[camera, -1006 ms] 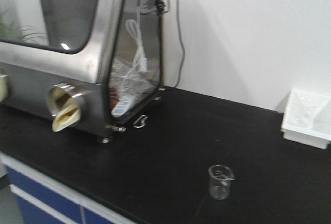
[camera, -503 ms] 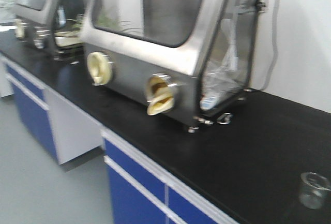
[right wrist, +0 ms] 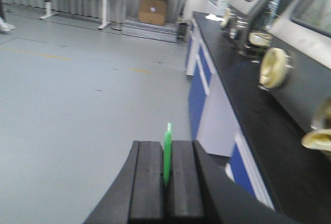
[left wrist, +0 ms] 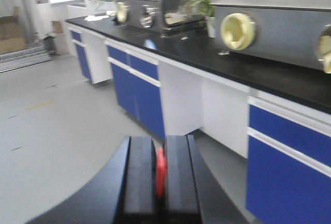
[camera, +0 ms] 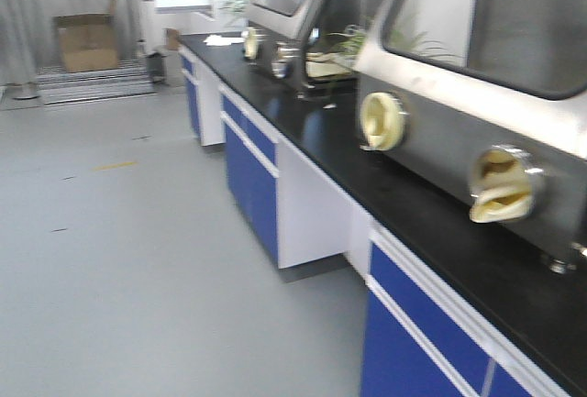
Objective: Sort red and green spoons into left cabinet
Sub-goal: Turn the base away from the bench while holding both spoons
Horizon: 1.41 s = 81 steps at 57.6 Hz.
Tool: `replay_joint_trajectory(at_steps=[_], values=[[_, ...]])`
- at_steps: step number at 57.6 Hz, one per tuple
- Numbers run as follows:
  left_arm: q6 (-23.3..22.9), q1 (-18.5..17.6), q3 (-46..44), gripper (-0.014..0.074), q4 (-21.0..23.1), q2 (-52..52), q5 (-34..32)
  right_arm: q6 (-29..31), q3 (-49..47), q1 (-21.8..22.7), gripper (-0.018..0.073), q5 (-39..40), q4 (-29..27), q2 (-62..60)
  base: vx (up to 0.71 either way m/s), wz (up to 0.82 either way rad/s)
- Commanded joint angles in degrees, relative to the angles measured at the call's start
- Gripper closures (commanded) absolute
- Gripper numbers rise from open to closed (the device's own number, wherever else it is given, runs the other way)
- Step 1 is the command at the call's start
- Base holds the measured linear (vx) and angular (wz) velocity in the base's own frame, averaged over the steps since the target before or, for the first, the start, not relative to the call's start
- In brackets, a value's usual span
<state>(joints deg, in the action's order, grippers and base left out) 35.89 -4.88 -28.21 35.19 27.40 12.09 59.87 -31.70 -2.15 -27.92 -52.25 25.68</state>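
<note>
My left gripper (left wrist: 160, 144) is shut on the red spoon (left wrist: 161, 171), which shows as a red sliver pinched between the two black pads. My right gripper (right wrist: 166, 144) is shut on the green spoon (right wrist: 167, 151), whose thin green end sticks up past the pads. Both grippers hang over the grey floor beside the lab counter. The light grey shelving cabinet is out of view in all views. The grippers do not show in the front view.
A long black counter (camera: 431, 223) with blue-fronted cabinets (camera: 252, 172) runs along the right, bearing steel glove boxes (camera: 477, 76) with yellow ports. A cardboard box (camera: 87, 41) sits at the far wall. Grey floor (camera: 119, 259) spreads to the left.
The front view has swung left: from the counter end with a glass beaker and white tray, past the glove box, to the long counter and open floor.
</note>
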Motion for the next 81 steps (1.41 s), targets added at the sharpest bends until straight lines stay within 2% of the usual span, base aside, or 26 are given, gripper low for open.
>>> replay_joint_trajectory(at_steps=[1, 41, 81], values=[[-0.1, -0.3, -1.6, 0.0597, 1.1, 0.0, -3.9, 0.0, -1.5, 0.0, 0.0562, 2.9, -1.8, 0.3, 0.08, 0.52], [-0.1, -0.3, -1.6, 0.0597, 1.1, 0.0, -3.9, 0.0, -1.5, 0.0, 0.0562, 2.9, -1.8, 0.3, 0.21, 0.41], [-0.1, -0.3, -1.6, 0.0597, 1.1, 0.0, -3.7, 0.0, -1.5, 0.0, 0.0562, 3.0, -1.8, 0.3, 0.50, 0.30]])
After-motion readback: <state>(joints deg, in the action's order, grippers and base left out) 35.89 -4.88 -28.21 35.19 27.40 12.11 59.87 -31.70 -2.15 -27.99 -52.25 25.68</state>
